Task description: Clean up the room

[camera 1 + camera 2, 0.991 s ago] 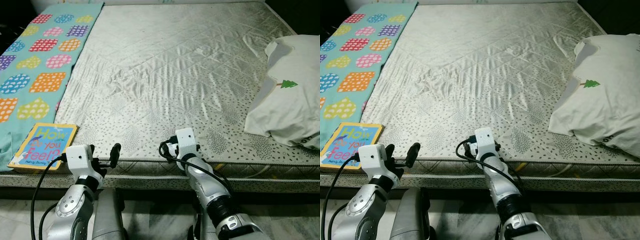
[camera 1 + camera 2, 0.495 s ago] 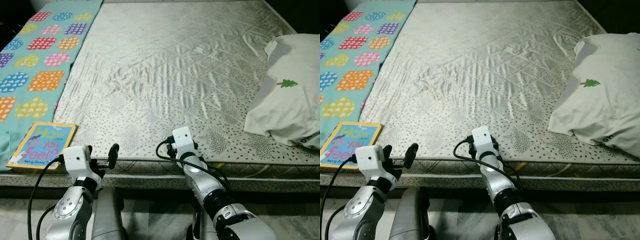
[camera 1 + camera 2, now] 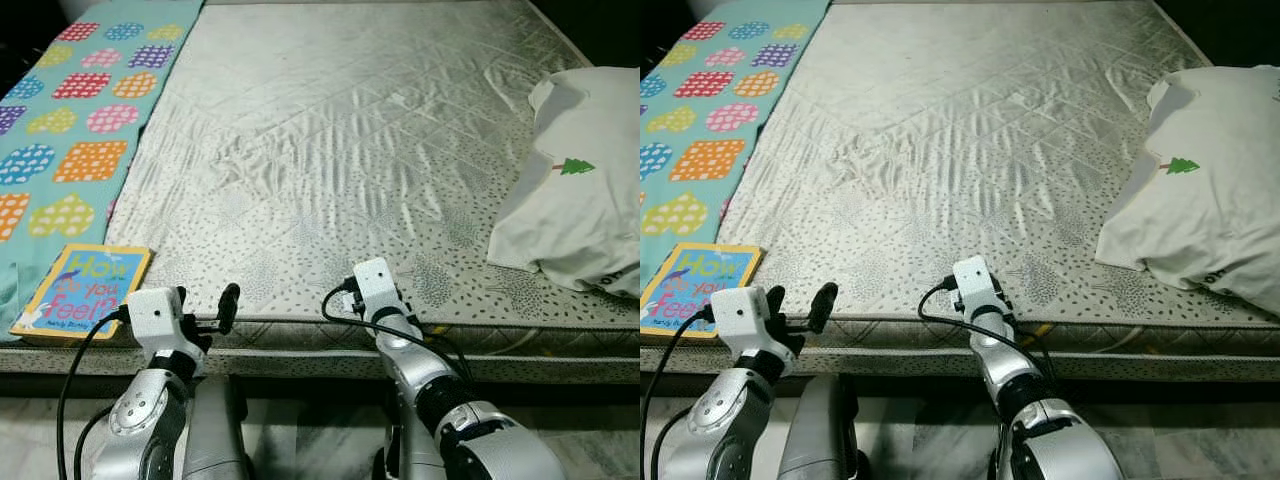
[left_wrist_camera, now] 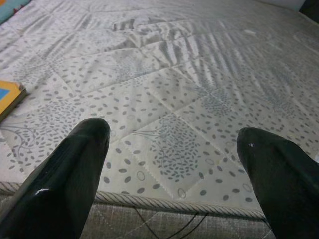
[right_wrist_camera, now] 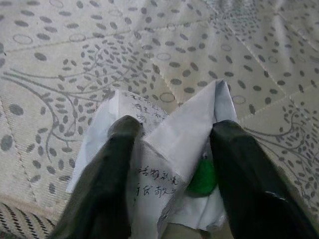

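A crumpled white paper [image 5: 192,122] with printed writing and a green bit sits between the fingers of my right gripper [image 5: 174,149], which is shut on it just above the mattress. From the head, that wrist [image 3: 373,288] hangs over the bed's front edge and covers the paper. My left gripper [image 3: 205,310] is open, with nothing between its fingers [image 4: 75,164], and hovers at the front edge further left. A children's book, "How do you feel?" [image 3: 82,290], lies flat near the front left corner.
The silver quilted mattress [image 3: 350,130] spreads ahead. A teal blanket with coloured patches [image 3: 70,130] runs along its left side. A white pillow with a small green tree print [image 3: 575,190] lies at the right. Pale floor [image 3: 560,420] shows below the bed edge.
My right wrist has shifted slightly to the right along the bed edge. The left arm has stayed about where it was, fingers still apart.
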Tool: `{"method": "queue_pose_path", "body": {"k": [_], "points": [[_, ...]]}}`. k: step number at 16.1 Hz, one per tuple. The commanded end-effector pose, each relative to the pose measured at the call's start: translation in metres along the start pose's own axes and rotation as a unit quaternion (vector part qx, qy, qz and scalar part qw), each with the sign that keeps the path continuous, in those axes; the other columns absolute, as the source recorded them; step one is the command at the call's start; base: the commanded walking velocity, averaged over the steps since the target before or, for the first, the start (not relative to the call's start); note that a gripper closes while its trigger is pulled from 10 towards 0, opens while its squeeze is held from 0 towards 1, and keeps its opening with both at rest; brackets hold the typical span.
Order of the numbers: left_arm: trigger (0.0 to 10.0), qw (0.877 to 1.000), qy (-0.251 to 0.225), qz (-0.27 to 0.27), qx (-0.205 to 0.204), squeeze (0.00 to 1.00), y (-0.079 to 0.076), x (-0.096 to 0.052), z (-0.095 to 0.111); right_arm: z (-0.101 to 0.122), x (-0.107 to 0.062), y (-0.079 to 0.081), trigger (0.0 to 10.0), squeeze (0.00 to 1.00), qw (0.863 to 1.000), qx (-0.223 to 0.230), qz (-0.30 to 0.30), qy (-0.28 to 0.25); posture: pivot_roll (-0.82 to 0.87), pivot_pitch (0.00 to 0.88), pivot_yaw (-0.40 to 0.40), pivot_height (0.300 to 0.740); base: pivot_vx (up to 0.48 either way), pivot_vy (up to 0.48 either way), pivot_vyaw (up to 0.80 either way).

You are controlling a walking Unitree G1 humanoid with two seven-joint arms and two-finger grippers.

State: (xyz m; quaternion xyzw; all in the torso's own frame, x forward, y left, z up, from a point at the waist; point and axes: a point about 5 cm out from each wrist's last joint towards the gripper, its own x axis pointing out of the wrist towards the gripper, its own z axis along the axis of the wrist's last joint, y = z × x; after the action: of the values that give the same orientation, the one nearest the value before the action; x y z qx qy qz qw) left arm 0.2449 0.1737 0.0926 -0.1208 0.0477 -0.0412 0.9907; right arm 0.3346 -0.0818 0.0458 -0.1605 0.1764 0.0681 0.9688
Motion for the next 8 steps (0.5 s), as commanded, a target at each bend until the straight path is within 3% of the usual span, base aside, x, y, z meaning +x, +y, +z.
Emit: {"method": "queue_pose_path", "body": {"k": [1,5,8], "points": [[10.0,1.000,0.005,0.005,0.002,0.00,0.001,0.001,-0.001,0.003,0.001,-0.002,0.0,0.00,1.000,0.000,-0.002,-0.003,0.06,0.133,0.014,0.548,0.000,0.000,0.00],[10.0,0.999,0.002,-0.035,-0.024,0.00,-0.010,0.004,-0.001,0.004,0.002,-0.003,0.0,0.00,1.000,0.010,0.006,-0.009,0.05,0.123,0.011,0.548,0.000,0.000,0.00],[10.0,0.998,0.013,-0.052,-0.021,0.00,-0.016,0.007,-0.005,0.009,0.002,0.001,0.0,0.00,0.999,0.016,0.020,-0.021,0.03,0.105,0.013,0.548,0.000,0.000,0.00]]}}
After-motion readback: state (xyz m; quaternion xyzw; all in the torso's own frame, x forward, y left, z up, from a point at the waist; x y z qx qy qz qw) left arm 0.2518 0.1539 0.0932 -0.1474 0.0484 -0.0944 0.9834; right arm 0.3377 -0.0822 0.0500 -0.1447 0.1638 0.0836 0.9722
